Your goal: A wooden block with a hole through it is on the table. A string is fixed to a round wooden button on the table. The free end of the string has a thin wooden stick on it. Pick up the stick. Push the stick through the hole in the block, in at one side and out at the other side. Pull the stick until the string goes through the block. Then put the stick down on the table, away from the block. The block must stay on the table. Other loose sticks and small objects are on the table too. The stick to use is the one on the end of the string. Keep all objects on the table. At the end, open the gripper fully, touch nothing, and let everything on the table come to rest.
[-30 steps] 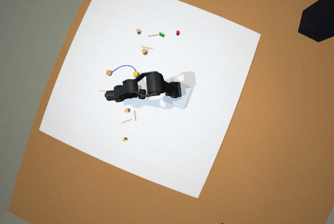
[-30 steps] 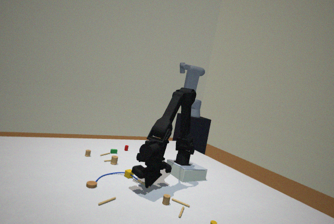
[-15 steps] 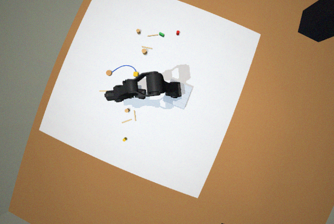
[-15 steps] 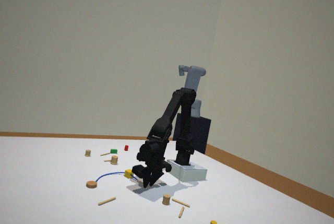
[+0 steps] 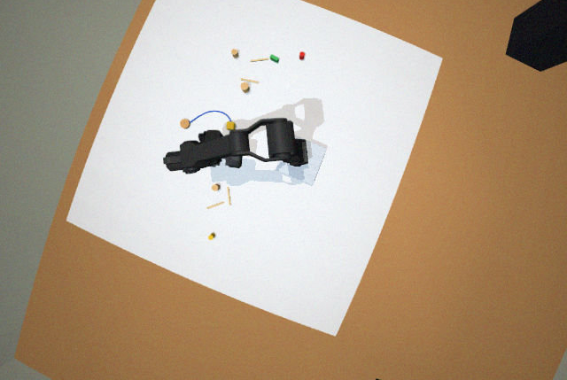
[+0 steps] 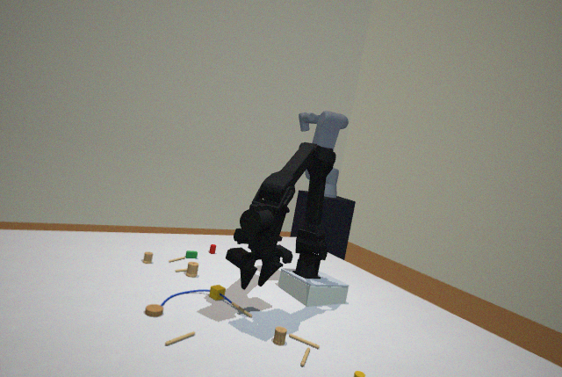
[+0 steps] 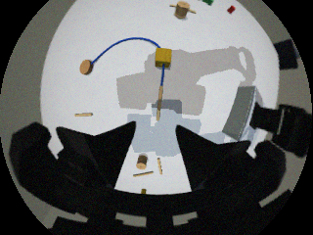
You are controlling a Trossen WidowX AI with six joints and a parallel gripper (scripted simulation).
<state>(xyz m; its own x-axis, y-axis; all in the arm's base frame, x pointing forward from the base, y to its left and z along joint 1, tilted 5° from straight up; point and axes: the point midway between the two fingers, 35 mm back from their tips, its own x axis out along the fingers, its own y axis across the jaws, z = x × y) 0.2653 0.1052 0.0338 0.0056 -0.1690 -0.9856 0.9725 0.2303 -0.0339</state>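
1. so the gripper [image 6: 252, 287] [image 7: 156, 125] is sitting above the table with its two fingers spread apart and nothing pinched between them. in the exterior view it's a bit below and left of the middle of the frame, tips pointing down.
2. the stick on the string [image 6: 241, 309] [image 7: 159, 103] is lying on the white table top [image 5: 366, 137] [image 6: 90, 354] [image 7: 64, 93], just right of the middle in the wrist view, and the fingertips are apart from it. can't see it in the top view.
3. the yellow block [image 5: 230, 125] [image 6: 217, 292] [image 7: 163, 57] is on the table too, top centre of the wrist view. blue string [image 5: 213, 111] [image 6: 185, 292] [image 7: 135, 38] shows on both sides of it, so it runs through the block, and the stick is out on the lower side.
4. other end of the string meets the round wooden button [image 5: 184, 123] [image 6: 154, 310] [image 7: 86, 67], upper left of the wrist view, lying flat.
5. loose stuff: a green piece [image 5: 274, 58] [image 6: 191, 254] [image 7: 208, 2] and a red piece [image 5: 302, 55] [image 6: 212, 249] [image 7: 231, 9], both above the middle in the top view, and a small yellow piece [image 5: 211, 236] [image 6: 358, 373] [image 7: 143, 191] lower left of centre there.
6. lower right of the exterior view has a wooden cylinder [image 5: 215, 187] [image 6: 279, 336] [image 7: 142, 162] with two loose sticks near it, and one more loose stick [image 6: 180, 338] [image 7: 83, 115] is lower left.
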